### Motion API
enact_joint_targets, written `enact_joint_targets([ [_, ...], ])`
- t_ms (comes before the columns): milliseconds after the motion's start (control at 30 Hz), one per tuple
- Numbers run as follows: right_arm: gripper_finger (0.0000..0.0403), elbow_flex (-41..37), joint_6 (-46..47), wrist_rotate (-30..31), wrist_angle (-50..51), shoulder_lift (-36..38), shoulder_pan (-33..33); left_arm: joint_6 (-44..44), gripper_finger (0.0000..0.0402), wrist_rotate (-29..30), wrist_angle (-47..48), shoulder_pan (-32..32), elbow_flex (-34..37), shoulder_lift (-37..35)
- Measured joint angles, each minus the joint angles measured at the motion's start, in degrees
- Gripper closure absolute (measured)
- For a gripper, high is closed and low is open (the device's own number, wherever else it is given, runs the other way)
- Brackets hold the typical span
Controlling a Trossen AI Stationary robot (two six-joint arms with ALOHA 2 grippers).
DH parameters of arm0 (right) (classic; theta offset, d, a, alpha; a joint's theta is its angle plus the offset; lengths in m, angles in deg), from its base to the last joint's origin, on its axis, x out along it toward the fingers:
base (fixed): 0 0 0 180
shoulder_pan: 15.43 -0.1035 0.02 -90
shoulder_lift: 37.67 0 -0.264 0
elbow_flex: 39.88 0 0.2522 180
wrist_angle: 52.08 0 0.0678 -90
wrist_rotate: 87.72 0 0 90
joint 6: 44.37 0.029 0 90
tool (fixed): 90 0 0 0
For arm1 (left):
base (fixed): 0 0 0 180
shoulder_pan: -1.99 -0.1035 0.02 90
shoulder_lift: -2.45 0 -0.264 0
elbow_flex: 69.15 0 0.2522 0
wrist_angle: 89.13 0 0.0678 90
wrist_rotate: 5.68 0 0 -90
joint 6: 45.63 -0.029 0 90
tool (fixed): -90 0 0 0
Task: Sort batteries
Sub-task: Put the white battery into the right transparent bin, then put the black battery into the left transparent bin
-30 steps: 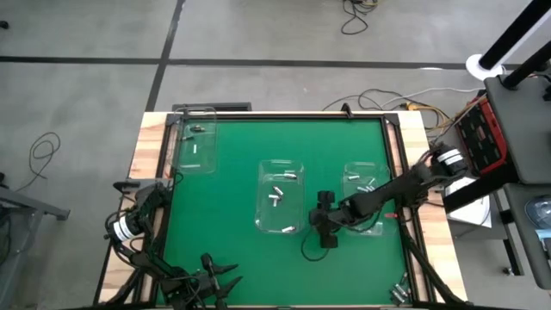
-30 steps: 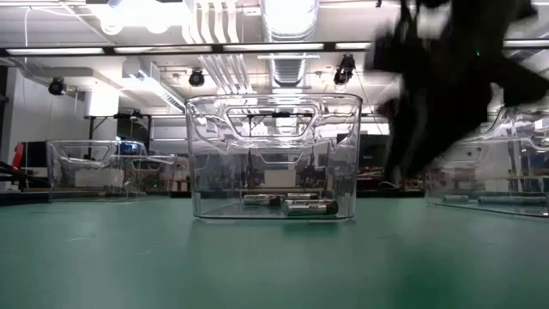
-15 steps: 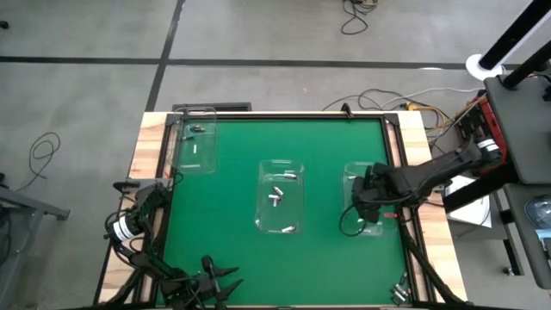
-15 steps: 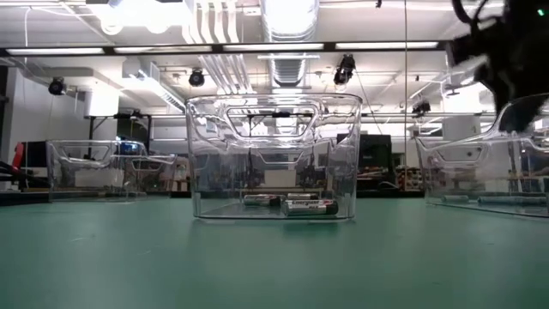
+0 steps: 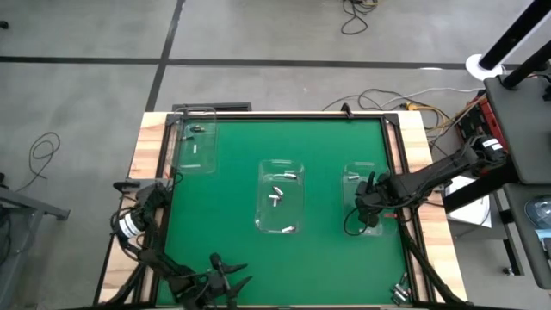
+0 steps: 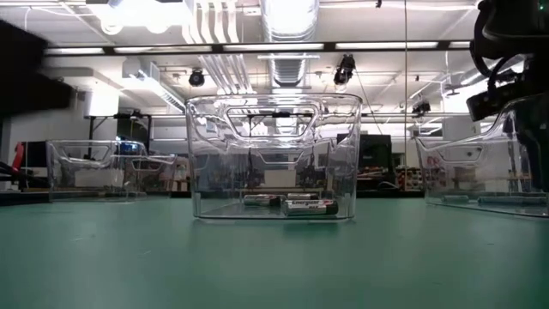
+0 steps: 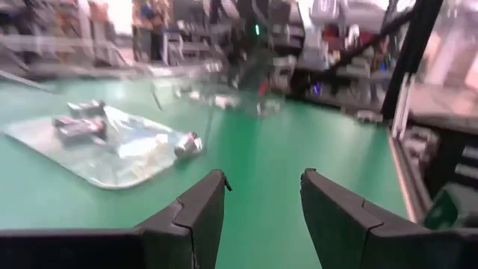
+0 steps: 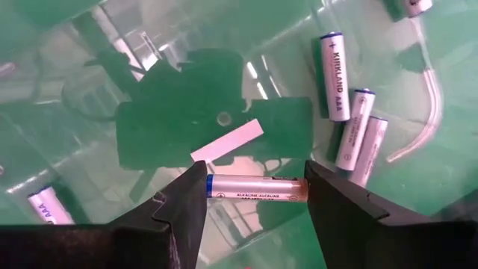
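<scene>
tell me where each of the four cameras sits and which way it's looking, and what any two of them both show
High view: above the table, looking straight down; both arms show, the right gripper over the right bin.
Low view: at mat height, looking level at the middle bin; a dark arm part shows top right.
Left wrist view: behind the open left gripper, looking across the green mat.
Right wrist view: looking down into the right bin, fingers shut on a battery.
Shared: high and low views both show the middle bin.

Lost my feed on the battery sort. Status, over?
Right hand shut on an AAA battery, over the right bin. Left hand open, moving over the mat's near-left part. Nothing in the way.
</scene>
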Motion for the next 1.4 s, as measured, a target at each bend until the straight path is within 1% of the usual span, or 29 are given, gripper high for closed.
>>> enact_joint_targets([
  [100,0.0207,-0.11,-1.17,0.01,-0.33,0.02,0.0,-0.49,0.0245,-8.58,0.03,-4.75,0.89,-0.92],
  [200,0.02,-0.1,-1.4,0.01,-0.39,0.41,0.0,-4.4,0.0245,-16.17,0.06,-9.54,1.66,-2.25],
  [267,0.019,0.17,-1.42,0.01,-0.33,0.49,-0.02,-7.77,0.0245,-19.97,0.19,-11.61,2.15,-3.58],
  [333,0.0173,1.3,-2.04,-0.06,0.0,0.52,-0.02,-10.71,0.0245,-22.22,0.08,-12.47,2.47,-5.46],
  [467,0.0133,6.85,-3.76,-0.17,2.89,0.54,-0.07,-16.11,0.0245,-21.76,0.01,-11.74,3.41,-8.89],
  [567,0.011,13.33,-4.42,2.76,6.37,0.48,-0.9,-18.0,0.0245,-18.85,-0.09,-10.84,4.23,-10.17],
  [633,0.0103,17.9,-3.36,4.68,9.26,0.46,-1.87,-18.04,0.0245,-16.93,-0.02,-10.65,4.92,-10.2],
  [733,0.0102,24.48,0.88,5.27,11.36,0.08,-4.51,-17.03,0.0245,-16.1,-0.08,-10.85,6.57,-10.2],
  [800,0.0108,28.34,4.64,5.04,10.56,-0.56,-7.87,-16.97,0.0245,-16.08,-0.16,-11.18,7.77,-10.39],
  [867,0.0116,31.97,8.14,4.71,9.06,-2.13,-12.55,-16.83,0.0245,-16.13,-0.37,-11.49,8.92,-11.27],
  [1033,0.014,39.94,19.16,4.49,7.4,-11.19,-25.72,-15.55,0.0245,-15.79,-1.51,-11.68,11.79,-13.3],
  [1100,0.0148,42.68,24.97,3.01,7.51,-15.73,-29.94,-14.85,0.0245,-15.27,-1.54,-11.68,12.48,-13.5],
  [1200,0.0155,45.62,36.08,-2.31,7.04,-22.33,-35.72,-14.22,0.0245,-15.29,-1.52,-11.68,13.14,-13.5],
  [1300,0.0152,46.08,47.83,-6.54,7.05,-27.74,-40.25,-14.06,0.0245,-15.3,-1.67,-11.68,13.16,-13.44],
  [1333,0.0149,45.69,51.08,-9.58,7.15,-29.3,-41.12,-14.05,0.0245,-15.3,-1.71,-11.68,13.09,-13.32],
  [1400,0.0144,44.49,55.58,-17.68,7.11,-31.69,-41.68,-14.14,0.0245,-15.36,-1.67,-11.68,12.78,-12.99],
])
